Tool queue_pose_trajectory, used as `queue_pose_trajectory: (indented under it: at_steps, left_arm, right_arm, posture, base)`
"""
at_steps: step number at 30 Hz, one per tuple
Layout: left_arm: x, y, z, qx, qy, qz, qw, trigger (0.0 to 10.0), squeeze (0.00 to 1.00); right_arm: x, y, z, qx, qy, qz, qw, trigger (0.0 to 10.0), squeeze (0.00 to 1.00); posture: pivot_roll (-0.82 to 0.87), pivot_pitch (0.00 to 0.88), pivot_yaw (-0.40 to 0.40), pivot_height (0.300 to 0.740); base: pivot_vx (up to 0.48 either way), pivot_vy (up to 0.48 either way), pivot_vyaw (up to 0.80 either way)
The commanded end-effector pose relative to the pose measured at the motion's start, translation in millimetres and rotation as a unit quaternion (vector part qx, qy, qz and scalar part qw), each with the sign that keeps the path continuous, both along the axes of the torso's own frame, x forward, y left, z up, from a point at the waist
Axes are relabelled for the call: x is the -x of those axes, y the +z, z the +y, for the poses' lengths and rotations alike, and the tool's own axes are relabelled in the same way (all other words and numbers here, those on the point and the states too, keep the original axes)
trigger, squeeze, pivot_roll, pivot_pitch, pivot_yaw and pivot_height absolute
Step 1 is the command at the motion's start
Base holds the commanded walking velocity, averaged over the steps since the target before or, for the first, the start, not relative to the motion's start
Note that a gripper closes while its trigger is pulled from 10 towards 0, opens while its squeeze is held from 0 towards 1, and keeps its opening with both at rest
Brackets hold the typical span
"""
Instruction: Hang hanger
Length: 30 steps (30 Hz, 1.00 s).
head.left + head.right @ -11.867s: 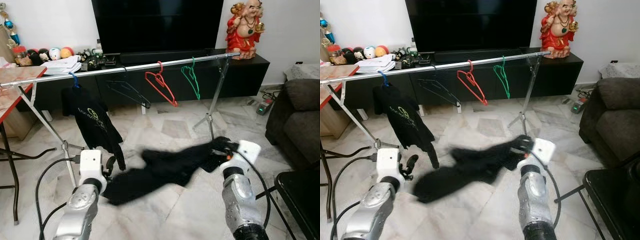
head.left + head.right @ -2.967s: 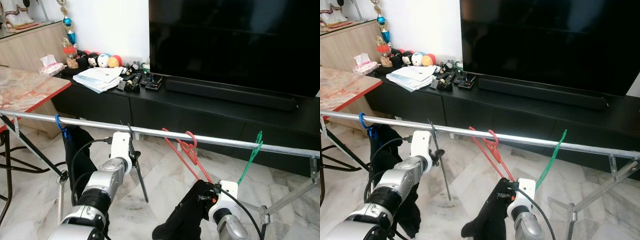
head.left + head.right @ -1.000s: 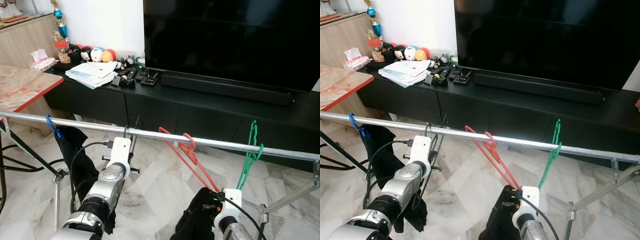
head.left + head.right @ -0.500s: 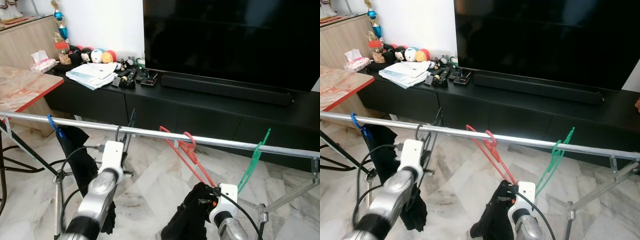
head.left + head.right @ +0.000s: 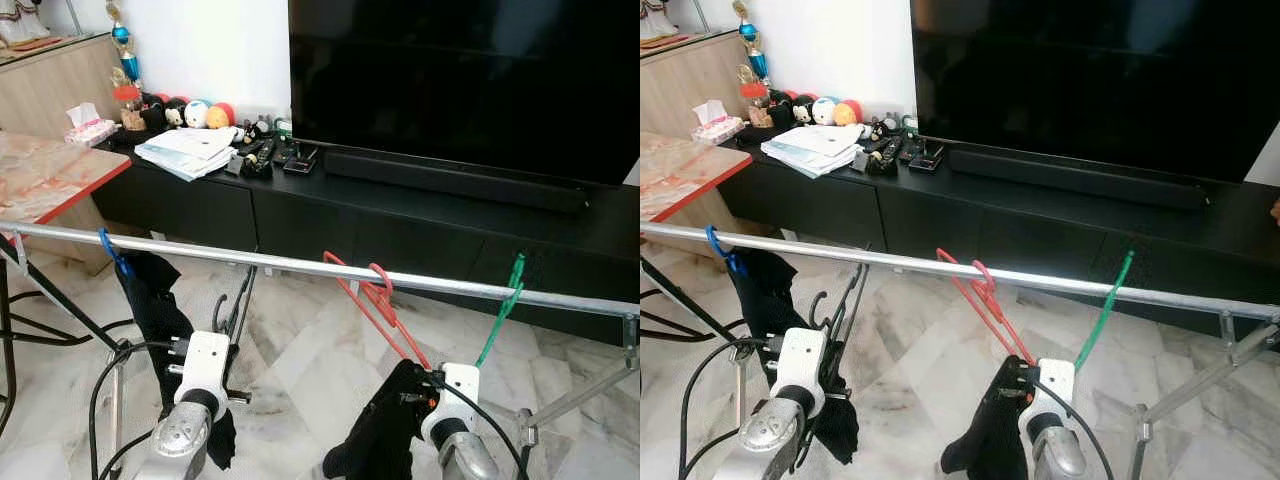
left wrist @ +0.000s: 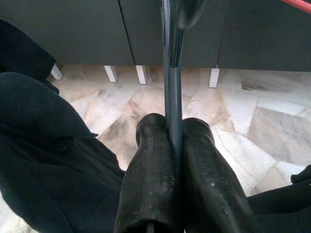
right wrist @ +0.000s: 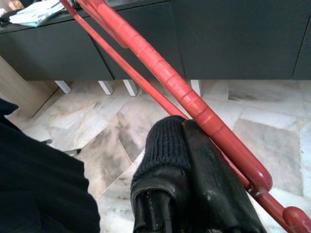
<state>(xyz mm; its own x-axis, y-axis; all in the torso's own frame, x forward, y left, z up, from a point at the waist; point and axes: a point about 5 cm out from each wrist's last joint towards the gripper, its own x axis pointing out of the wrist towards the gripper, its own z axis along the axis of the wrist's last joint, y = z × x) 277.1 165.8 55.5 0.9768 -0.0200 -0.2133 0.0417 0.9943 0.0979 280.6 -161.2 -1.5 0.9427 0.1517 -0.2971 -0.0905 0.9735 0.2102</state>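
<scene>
The left gripper [image 6: 174,160] clamps the black hanger [image 5: 847,295] below the rail [image 5: 300,264], hook uppermost. The right gripper [image 7: 187,160] pinches the black garment [image 5: 375,440].

The rail [image 5: 300,266] is shiny bare metal. The red hanger [image 7: 160,73] looks like smooth glossy plastic, the black garment [image 5: 985,440] matt cloth. The floor [image 5: 310,370] is polished veined marble.
</scene>
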Motion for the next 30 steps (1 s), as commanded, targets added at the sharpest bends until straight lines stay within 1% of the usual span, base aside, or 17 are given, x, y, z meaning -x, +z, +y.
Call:
queue_pose_trajectory:
  at_steps: [1,17,20,23,30]
  left_arm:
    - [1.3,1.6,-0.3,0.002,-0.001,0.001,1.000,10.0,0.00]
    - [0.8,9.1,-2.8,0.009,-0.002,-0.003,1.000,10.0,0.00]
    - [1.4,9.0,-2.3,0.010,0.000,-0.003,1.000,10.0,0.00]
    - [1.3,9.1,-2.3,0.011,0.002,-0.005,1.000,10.0,0.00]
    - [0.7,10.0,-2.4,0.010,0.002,-0.006,1.000,10.0,0.00]
  right_arm:
    - [-3.8,4.9,0.0,0.002,0.002,-0.011,1.000,10.0,0.00]
    - [-4.5,6.9,4.1,0.000,0.011,-0.014,1.000,10.0,0.00]
    - [-4.7,7.8,5.3,-0.001,0.015,-0.017,1.000,10.0,0.00]
    - [-5.1,9.2,5.7,0.009,0.024,-0.024,0.999,10.0,0.00]
    - [-7.2,13.2,5.6,0.007,0.020,-0.035,0.999,10.0,0.00]
  posture:
    - [0.05,0.012,0.019,0.740]
    - [0.05,0.003,0.025,0.740]
    - [0.05,0.000,0.025,0.740]
    - [0.05,0.000,0.024,0.740]
    - [0.05,0.000,0.024,0.740]
  base:
    - [0.000,0.000,0.00]
    - [-0.245,0.000,0.00]
    - [-0.270,0.000,0.00]
    - [-0.273,0.000,0.00]
    - [-0.268,0.000,0.00]
